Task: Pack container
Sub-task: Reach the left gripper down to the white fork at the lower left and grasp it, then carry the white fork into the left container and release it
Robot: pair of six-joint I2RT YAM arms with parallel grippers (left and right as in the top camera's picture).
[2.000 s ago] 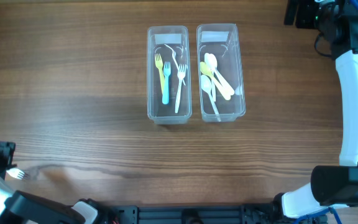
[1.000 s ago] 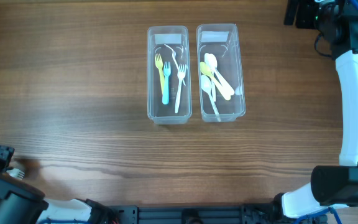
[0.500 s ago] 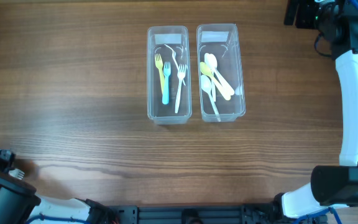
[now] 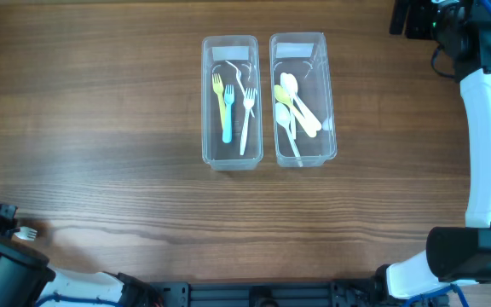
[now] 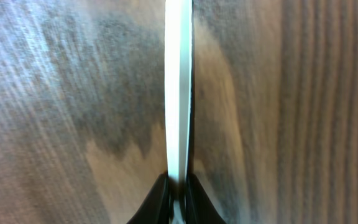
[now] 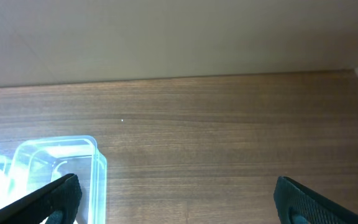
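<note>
A wide wooden bench (image 4: pixel 101 128), dark brown with a long grain running side to side, filled the overhead view. Near its far middle, two clear plastic containers stood side by side, almost touching, their long sides parallel. The left container (image 4: pixel 228 155) held forks (image 4: pixel 226 111) in yellow, blue and white. The right container (image 4: pixel 301 51) held spoons (image 4: pixel 292 94) in white, yellow and cream.

At the bench's near left corner, well apart from the containers, the left tool (image 5: pixel 178 202) was pressed together on the end of a white fork (image 4: pixel 26 232). In the overhead view only the small tined head showed beside the tool. In the left wrist view, the handle ran straight up from between the dark fingertips as a narrow white strip. That view was blurred, so I cannot tell whether the fork touched the wood or hung just above it.

At the far right corner, the right tool (image 6: pixel 176 199) was spread wide with nothing between its fingers. In its wrist view, one corner of the right container showed at the lower left. Beyond the bench's far edge rose a plain, pale beige wall (image 6: pixel 166 37).
</note>
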